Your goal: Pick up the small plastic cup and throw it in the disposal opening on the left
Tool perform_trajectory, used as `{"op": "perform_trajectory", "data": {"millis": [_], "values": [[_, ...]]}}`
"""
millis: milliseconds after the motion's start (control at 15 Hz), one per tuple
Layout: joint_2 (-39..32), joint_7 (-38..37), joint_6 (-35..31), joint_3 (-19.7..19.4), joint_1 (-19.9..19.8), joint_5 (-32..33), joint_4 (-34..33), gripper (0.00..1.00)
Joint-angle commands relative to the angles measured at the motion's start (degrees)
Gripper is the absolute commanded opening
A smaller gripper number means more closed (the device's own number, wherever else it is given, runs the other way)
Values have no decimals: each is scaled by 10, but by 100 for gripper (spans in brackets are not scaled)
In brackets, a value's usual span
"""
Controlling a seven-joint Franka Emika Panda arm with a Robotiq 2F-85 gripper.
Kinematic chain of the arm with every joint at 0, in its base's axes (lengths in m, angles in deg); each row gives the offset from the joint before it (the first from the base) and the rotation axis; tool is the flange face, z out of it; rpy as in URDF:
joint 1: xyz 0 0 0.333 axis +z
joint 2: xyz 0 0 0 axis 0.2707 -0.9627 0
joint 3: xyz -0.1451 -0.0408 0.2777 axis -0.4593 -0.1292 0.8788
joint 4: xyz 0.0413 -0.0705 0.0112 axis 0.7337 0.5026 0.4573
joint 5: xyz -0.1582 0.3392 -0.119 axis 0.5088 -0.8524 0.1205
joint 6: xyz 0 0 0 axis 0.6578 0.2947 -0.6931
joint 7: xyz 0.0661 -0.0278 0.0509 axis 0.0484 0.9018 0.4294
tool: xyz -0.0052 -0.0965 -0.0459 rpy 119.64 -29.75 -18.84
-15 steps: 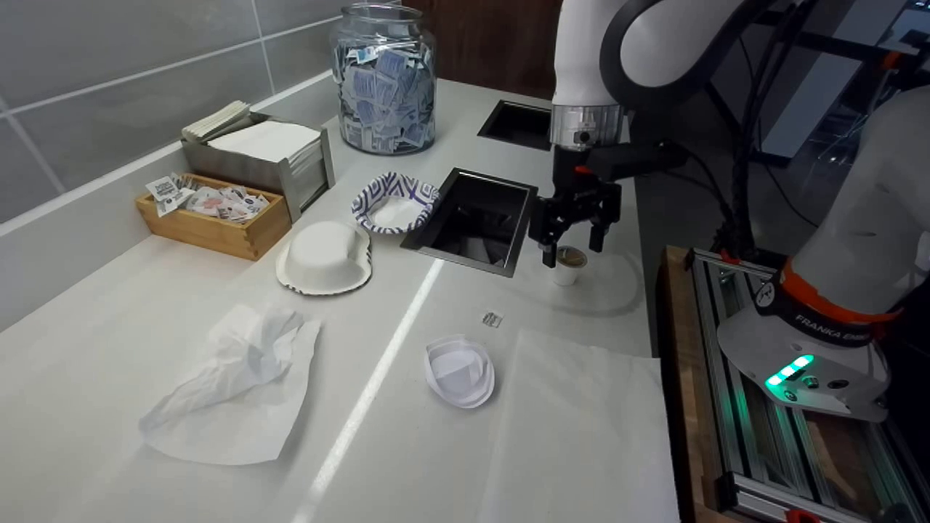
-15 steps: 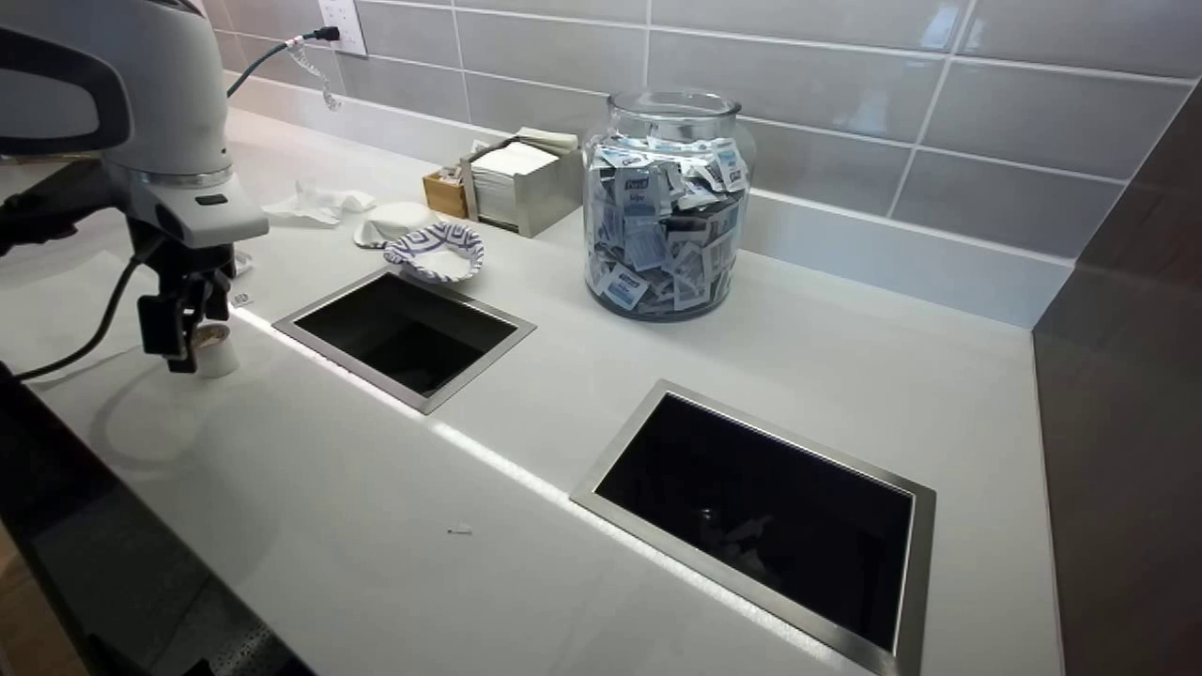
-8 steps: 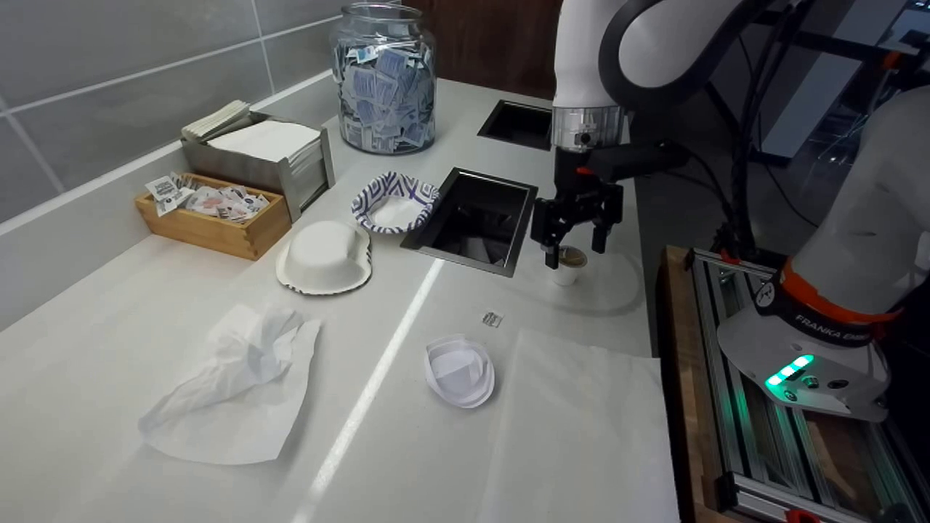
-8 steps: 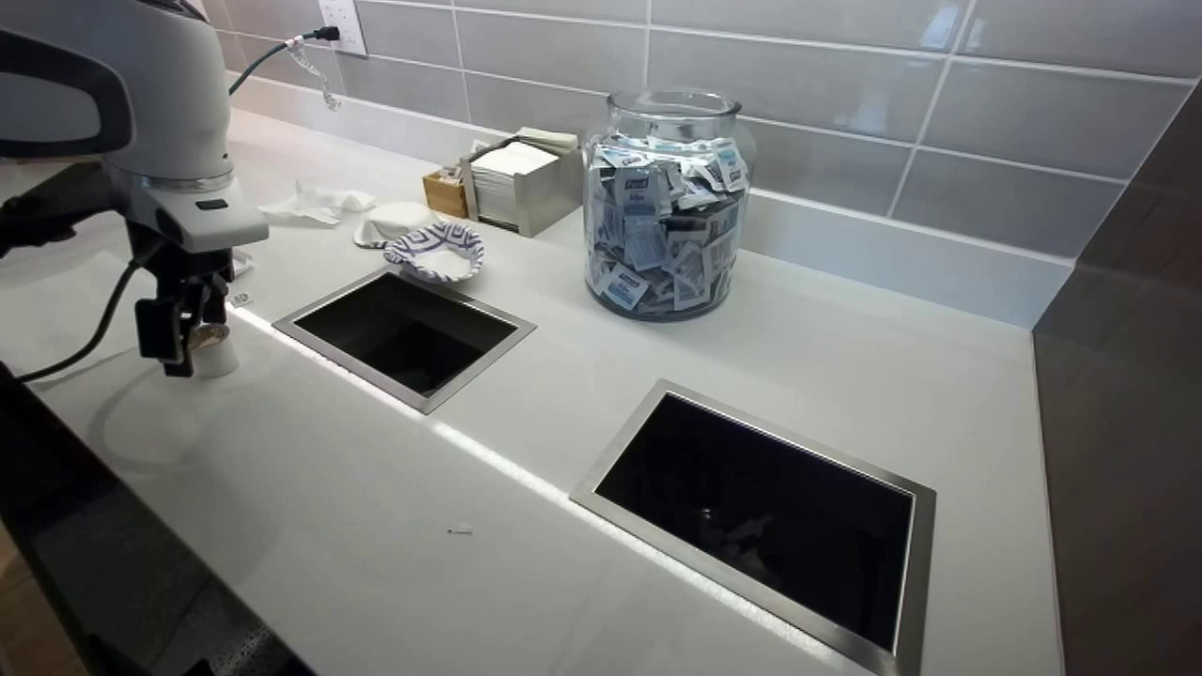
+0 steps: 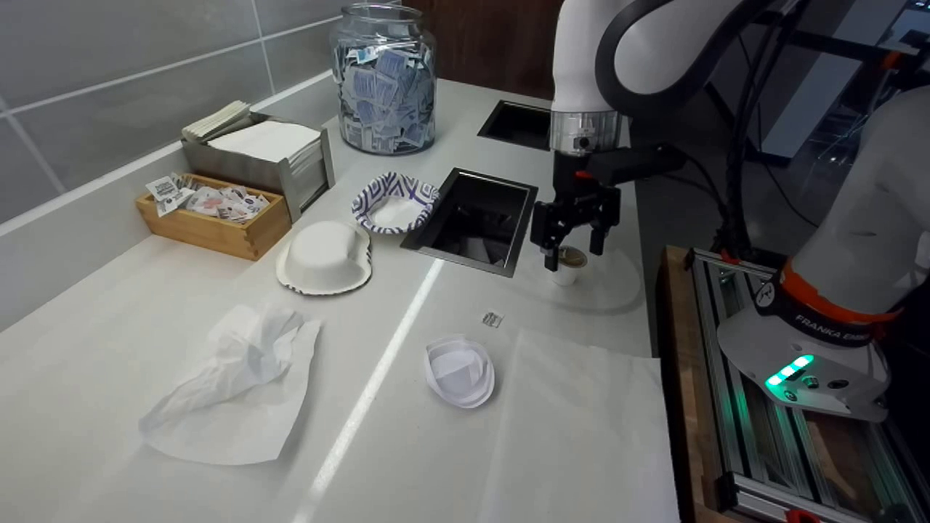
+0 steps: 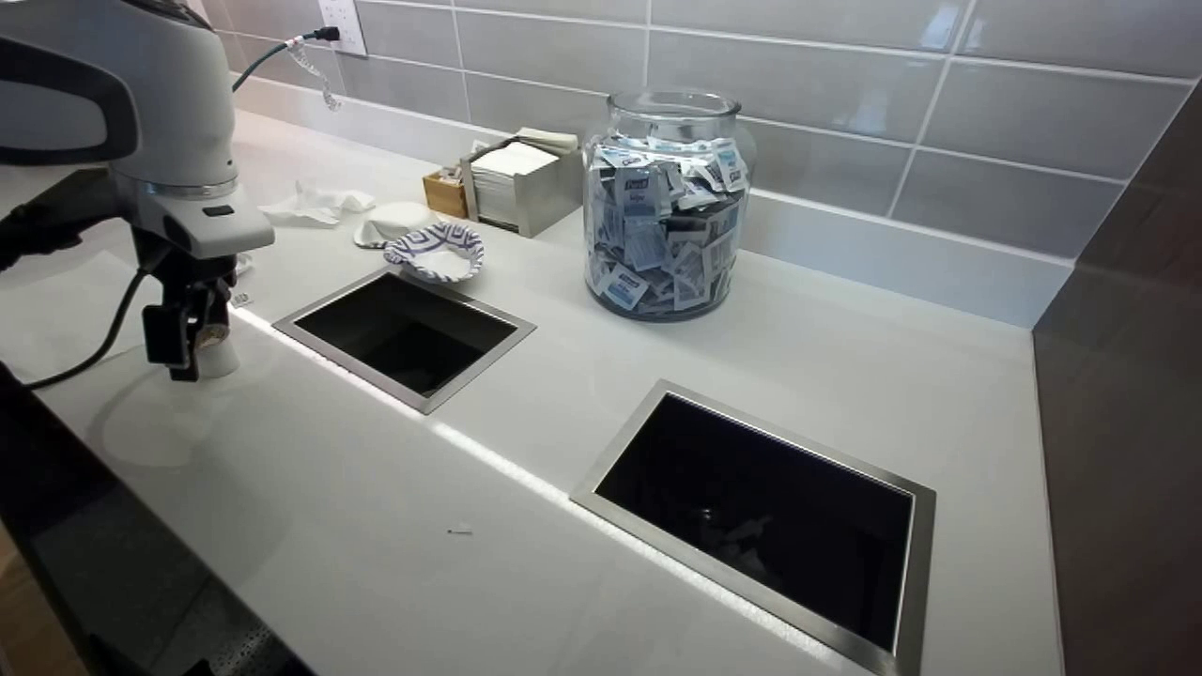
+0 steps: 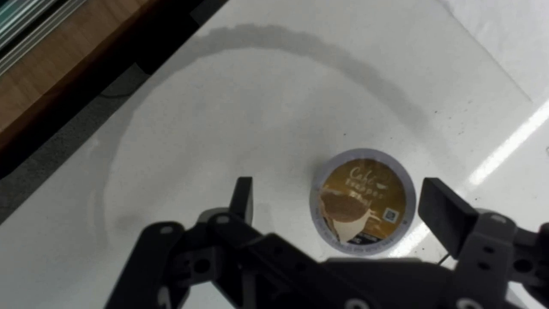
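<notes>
The small white plastic cup with a brown printed foil lid stands upright on the counter in both exterior views (image 5: 567, 274) (image 6: 220, 359). My gripper (image 5: 575, 256) is open above it, fingers pointing down, one on each side of the lid. In the wrist view the gripper (image 7: 336, 193) spans the cup (image 7: 363, 201), which sits closer to the right finger; a gap shows on the left. One finger partly hides the cup in an exterior view. A square disposal opening with a metal rim is beside the cup in both exterior views (image 5: 472, 218) (image 6: 394, 324).
A second disposal opening (image 6: 751, 516) lies farther along the counter. A patterned paper bowl (image 5: 396, 203) touches the nearer opening's rim. A glass jar of packets (image 5: 385, 94), napkin holder (image 5: 309, 171), wooden box (image 5: 218, 232), upturned bowl (image 5: 325, 258) and crumpled paper (image 5: 240, 392) stand around.
My gripper has come down very slightly over the cup. It stays open. The cup has not moved.
</notes>
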Motion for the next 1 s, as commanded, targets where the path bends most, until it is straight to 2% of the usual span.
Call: {"op": "perform_trajectory", "data": {"millis": [0, 400, 600, 667, 733, 800, 867, 933], "values": [[-13, 23, -19, -9, 4, -5, 0, 95], [-16, 46, -28, -14, 7, -21, -1, 91], [-19, 58, -30, -17, 7, -32, -1, 93], [-19, 65, -35, -19, 8, -39, -1, 98], [-16, 99, -44, -25, 14, -68, -1, 100], [-11, 56, -26, -16, 6, -29, -1, 94], [-11, 71, -31, -18, 7, -41, -1, 99], [-11, 79, -34, -20, 8, -47, -1, 100]]}}
